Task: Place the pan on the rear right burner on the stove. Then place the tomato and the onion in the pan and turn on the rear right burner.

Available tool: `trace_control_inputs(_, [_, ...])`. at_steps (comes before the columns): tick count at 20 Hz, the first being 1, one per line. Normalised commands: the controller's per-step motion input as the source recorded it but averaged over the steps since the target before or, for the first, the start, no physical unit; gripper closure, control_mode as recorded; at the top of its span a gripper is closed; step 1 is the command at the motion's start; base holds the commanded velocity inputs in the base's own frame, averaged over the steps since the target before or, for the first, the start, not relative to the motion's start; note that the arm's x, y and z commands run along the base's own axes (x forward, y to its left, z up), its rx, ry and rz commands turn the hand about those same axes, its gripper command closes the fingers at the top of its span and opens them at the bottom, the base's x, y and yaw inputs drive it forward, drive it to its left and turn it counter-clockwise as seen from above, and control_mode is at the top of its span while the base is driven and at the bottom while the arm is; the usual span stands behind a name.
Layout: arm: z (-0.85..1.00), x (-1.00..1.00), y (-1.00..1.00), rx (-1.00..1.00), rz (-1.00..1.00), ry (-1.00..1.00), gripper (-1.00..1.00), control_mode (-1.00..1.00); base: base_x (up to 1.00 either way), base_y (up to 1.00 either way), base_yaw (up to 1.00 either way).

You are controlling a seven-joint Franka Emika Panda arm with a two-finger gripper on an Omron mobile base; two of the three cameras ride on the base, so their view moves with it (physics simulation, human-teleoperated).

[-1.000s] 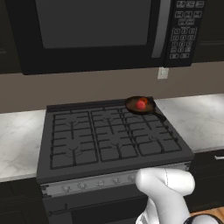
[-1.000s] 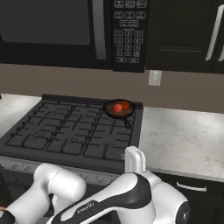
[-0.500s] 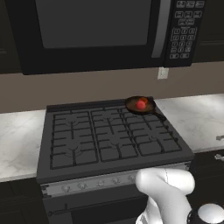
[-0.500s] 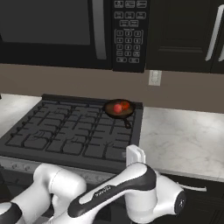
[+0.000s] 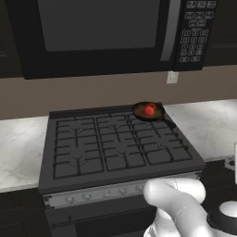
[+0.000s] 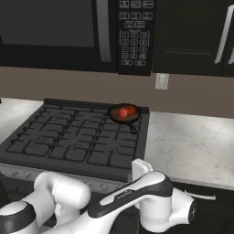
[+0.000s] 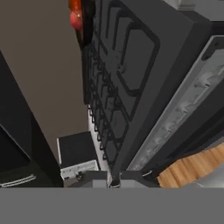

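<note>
My gripper: fingers nearly together, holding nothing I can make out, low by the stove front; step, I judge: the rear right burner's knob, so grip square, twist slowly; one pan there; in it one tomato, one onion

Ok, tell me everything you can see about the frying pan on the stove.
The pan is small, round and dark, with a brownish inside and a long thin black handle running toward the front right. It looks like dark metal. It sits level on the rear right burner of the stove, close to the back wall. Two small round pieces lie inside it side by side: the red tomato and the more orange onion.
</note>
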Motion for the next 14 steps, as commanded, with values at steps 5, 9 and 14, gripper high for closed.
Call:
trace_control_inputs(5, [-0.25,0.00,0.00,0.00,0.07,0.00,1.00,-1.00,0.00,0.00,0.00])
trace_control_inputs(9, [-0.41,0.00,0.08,0.00,0.08,0.00,1.00,-1.00,0.00,0.00,0.00])
trace_control_inputs(14, [-0.30,0.00,0.17,0.00,0.04,0.00,1.00,-1.00,0.00,0.00,0.00])
